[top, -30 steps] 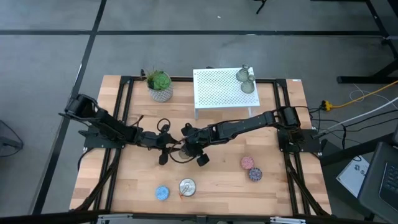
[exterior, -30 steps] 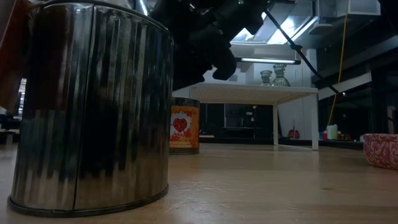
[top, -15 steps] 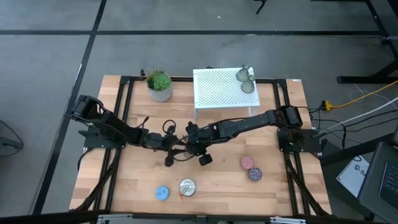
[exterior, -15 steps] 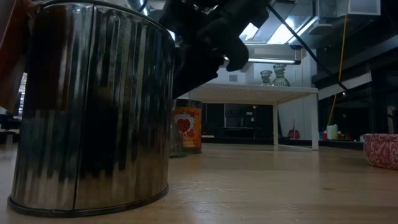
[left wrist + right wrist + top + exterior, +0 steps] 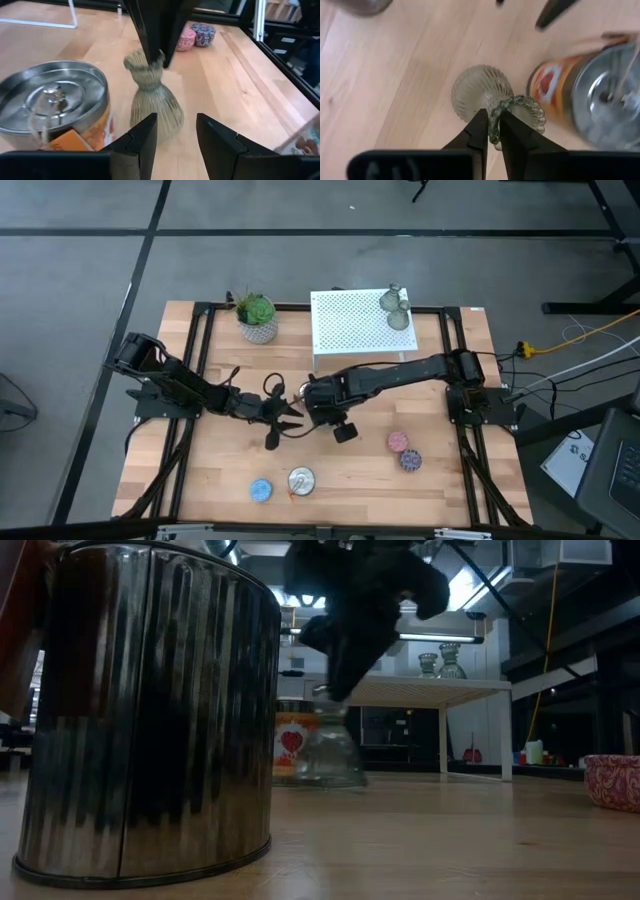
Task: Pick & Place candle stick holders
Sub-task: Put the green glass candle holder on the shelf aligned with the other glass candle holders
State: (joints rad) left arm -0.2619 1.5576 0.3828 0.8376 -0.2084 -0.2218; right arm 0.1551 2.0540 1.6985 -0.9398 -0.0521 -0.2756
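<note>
One olive-grey ribbed candle stick holder (image 5: 151, 97) stands near the table's middle beside an orange-labelled tin (image 5: 296, 744). It also shows in the low view (image 5: 327, 748). My right gripper (image 5: 492, 131) is shut on the holder's top from above, and shows in the high view (image 5: 316, 406). My left gripper (image 5: 176, 135) is open, level, just left of the holder, whose base shows ahead of the finger gap; it also shows in the high view (image 5: 287, 420). Two more holders (image 5: 395, 306) stand on the white perforated shelf (image 5: 350, 330). My right gripper pinches the holder's beaded top rim (image 5: 493, 125) between its two fingers, at the rim's edge. The fingers come from above, pointing down. The holder stands roughly upright below them with its wide base (image 5: 330, 776) at table level; whether it rests there I cannot tell.
A big silver tin (image 5: 301, 480) and a blue disc (image 5: 261, 490) are near the front edge. Pink (image 5: 398, 441) and purple (image 5: 410, 460) discs lie at the right. A potted plant (image 5: 257, 315) stands at the back left. Bare wood lies between the discs and tins.
My right gripper has carried the holder toward the table's right, out from behind the big silver tin in the low view and beside the orange tin. My left gripper has followed it toward the right, staying close to the holder.
</note>
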